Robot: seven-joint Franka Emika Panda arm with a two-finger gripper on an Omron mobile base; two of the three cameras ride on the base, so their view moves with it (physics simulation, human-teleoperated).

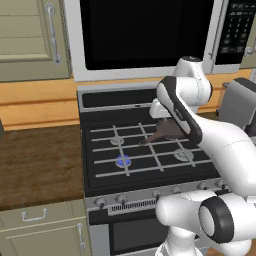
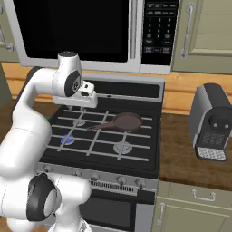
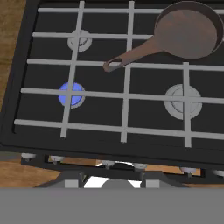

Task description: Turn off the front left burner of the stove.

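Presently the gripper (image 2: 81, 106) hangs high near the front edge of the stove (image 2: 149, 136), well clear of the control strip. Whether its fingers are apart or together cannot be told: in the hand view only two grey stubs rise at the bottom edge, cut off by the frame.

Location of the target: the front left burner (image 3: 71, 94) glows blue and sits at about 9 o'clock in the hand view. In the left base view the front left burner (image 1: 123, 161) lies at 8 o'clock from the frying pan (image 1: 167, 131). The pan rests on the rear right grate, its handle pointing toward the stove centre. The front right burner (image 3: 183, 101) shows no blue.

The knobs (image 1: 121, 199) line the silver front strip, below and forward of the hand.

Probable faults from this position:
- Wrong knob selected. The knobs are small, closely alike and several in a row; no marking is legible, so the burner-to-knob mapping must be inferred.
- Collision with the front edge of the cooktop during descent, since the hand must travel forward and down past it.
- Slipping off the round knob, leaving the flame lit.
- Elbow contact with the microwave (image 1: 145, 35) above.
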